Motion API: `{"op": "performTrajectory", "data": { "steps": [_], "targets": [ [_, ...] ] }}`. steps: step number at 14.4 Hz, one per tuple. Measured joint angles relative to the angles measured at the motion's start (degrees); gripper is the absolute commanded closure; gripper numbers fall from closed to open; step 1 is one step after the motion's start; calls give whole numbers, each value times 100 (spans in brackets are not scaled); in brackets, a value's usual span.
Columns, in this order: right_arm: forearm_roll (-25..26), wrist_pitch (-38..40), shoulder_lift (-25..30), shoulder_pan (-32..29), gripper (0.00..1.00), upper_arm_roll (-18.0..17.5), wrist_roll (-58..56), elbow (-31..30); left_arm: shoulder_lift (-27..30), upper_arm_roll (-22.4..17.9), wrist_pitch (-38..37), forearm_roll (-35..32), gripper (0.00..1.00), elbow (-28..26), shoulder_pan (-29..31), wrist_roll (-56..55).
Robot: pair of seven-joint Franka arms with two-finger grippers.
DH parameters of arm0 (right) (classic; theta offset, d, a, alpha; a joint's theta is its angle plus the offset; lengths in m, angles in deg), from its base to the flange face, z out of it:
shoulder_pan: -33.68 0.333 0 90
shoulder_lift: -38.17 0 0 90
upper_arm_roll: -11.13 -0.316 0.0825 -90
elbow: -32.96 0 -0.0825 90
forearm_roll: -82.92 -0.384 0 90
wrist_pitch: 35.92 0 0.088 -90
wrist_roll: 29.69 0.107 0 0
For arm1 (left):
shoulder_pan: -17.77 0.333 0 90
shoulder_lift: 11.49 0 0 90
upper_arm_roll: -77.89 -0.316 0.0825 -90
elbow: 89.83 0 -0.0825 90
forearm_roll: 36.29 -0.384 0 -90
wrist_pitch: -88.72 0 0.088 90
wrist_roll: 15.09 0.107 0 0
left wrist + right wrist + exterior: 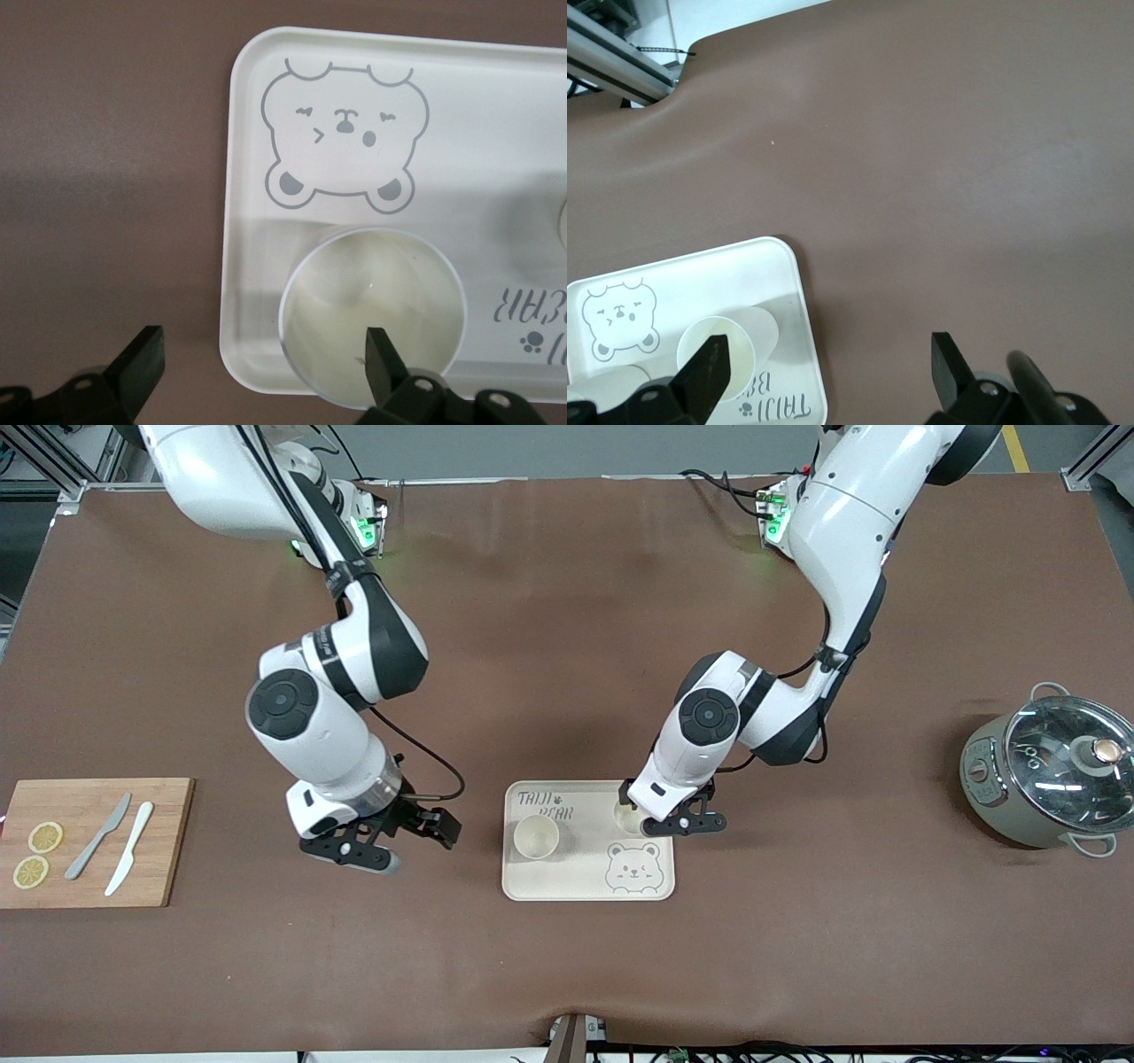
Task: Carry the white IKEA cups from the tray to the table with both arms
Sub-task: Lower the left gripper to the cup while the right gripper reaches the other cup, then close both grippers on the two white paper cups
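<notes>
The brown worktop [567, 974] carries everything here. On the front view's clock face, the right arm [328, 708] comes in from about 11 o'clock and the left arm [797, 646] from about 1 o'clock.

A grey-green pot with a glass lid [1050, 775] sits at 3 o'clock, at the left arm's end of the worktop. A wooden cutting board [164, 841] lies at 9 o'clock, at the right arm's end, with two lemon slices [37, 855], a grey knife [97, 837] and a white knife [129, 859] on it.

The cream bear-print tray [589, 887] lies just below the dial's centre, toward 6 o'clock.

The left gripper [675, 819] is low over the tray edge toward the left arm's end, jaws spread wide; in the left wrist view one finger [383, 363] is over a cup's mouth and the other is over the bare worktop, gripping nothing. The right gripper [390, 841] hangs over the worktop between board and tray, jaws wide apart and empty.

Both white IKEA cups are upright on the tray: one cup [536, 837] at the tray's 9 o'clock, the other cup [626, 819] at its 2 o'clock, partly hidden under the left gripper.
</notes>
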State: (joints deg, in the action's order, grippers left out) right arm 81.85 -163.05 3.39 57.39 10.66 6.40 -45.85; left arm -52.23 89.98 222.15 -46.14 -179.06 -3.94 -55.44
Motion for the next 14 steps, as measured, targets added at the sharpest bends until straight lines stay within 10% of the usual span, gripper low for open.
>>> {"op": "performTrajectory", "data": {
  "steps": [14],
  "targets": [
    [207, -646, -879, 549, 0, 14, 83, 149, -111, -16, 5, -111, 0, -21, 0, -24]
  ]
}}
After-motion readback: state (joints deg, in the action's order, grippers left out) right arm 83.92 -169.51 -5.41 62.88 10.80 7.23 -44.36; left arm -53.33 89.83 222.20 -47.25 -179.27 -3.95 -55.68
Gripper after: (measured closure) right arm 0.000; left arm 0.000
